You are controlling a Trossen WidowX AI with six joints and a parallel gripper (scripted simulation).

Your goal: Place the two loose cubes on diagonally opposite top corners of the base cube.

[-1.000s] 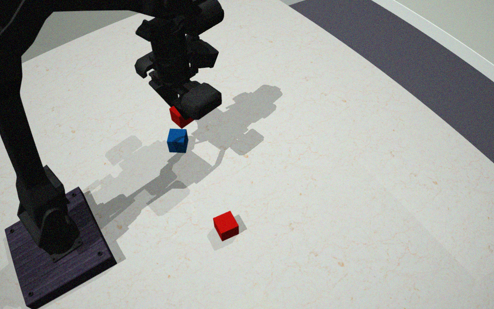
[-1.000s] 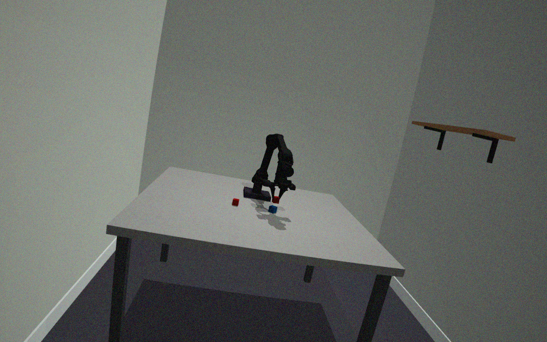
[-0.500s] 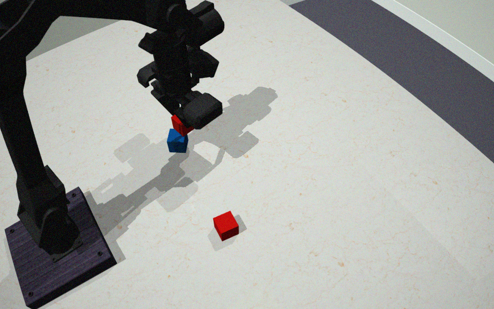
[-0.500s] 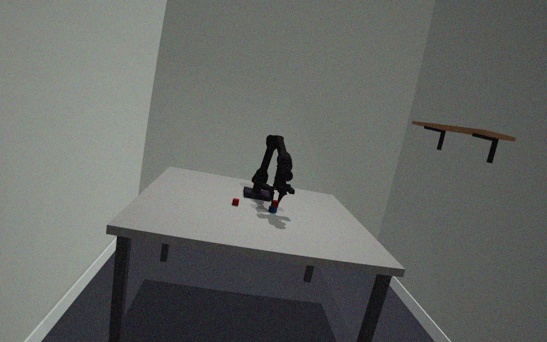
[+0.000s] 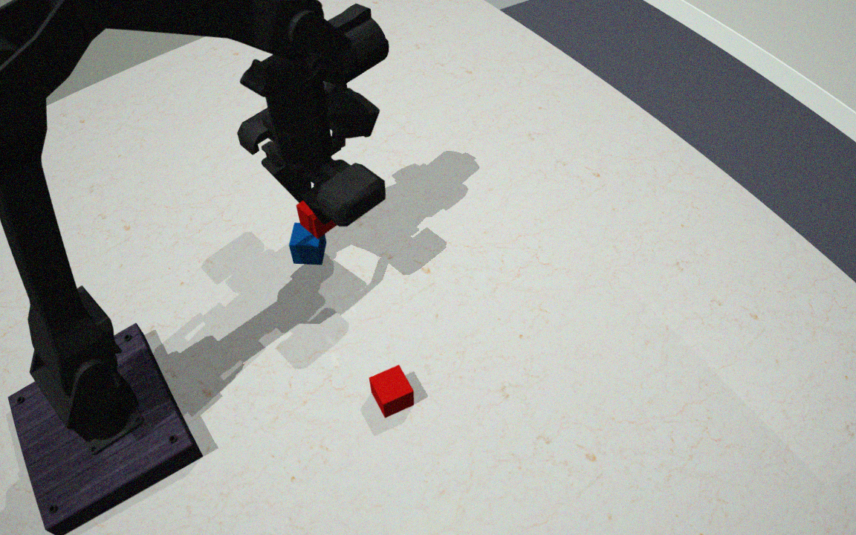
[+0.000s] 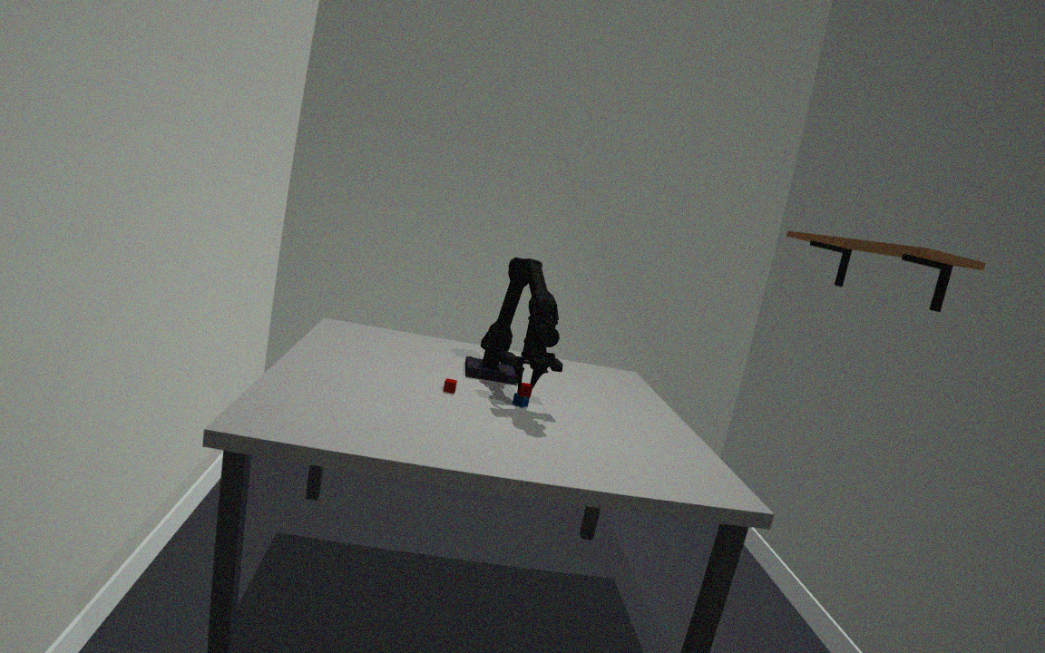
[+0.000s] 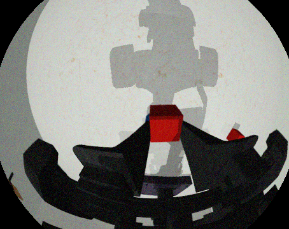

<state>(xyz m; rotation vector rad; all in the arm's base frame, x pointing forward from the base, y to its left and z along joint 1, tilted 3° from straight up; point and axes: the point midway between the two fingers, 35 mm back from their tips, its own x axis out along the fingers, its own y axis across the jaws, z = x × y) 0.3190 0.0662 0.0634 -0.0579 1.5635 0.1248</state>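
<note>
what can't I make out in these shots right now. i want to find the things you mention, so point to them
- Whether the held red cube (image 5: 309, 218) (image 6: 525, 389) (image 7: 165, 128) touches the blue cube (image 5: 306, 247) (image 6: 520, 401) (image 7: 148, 117): top hides the contact behind the red cube; exterior too small.
- Most of the blue cube, wrist: behind the held cube.
- Loose red cube's (image 5: 391, 390) (image 6: 450, 385) (image 7: 235, 134) lower part, wrist: behind a finger.

Layout on counter, sides as seen from the near edge

Counter (image 5: 550, 332) (image 6: 429, 454) (image 7: 87, 79): mounting plate (image 5: 181, 442) (image 6: 473, 370) (image 7: 167, 179) sits close to the far edge, between the two far corners. Base cube (image 5: 307, 249) (image 6: 520, 401) (image 7: 148, 117) stands before the plate, towards the right edge. Upper cube (image 5: 311, 218) (image 6: 525, 389) (image 7: 165, 128) is between the fingers of the gripper (image 5: 316, 216) (image 6: 524, 388) (image 7: 164, 123), over the base cube; contact uncertain. Second loose cube (image 5: 391, 387) (image 6: 449, 385) (image 7: 235, 134) lies left of both, about midway between left and right edges. Wall shelf (image 6: 883, 246) (image 7: 16, 191): beyond the right edge.
</note>
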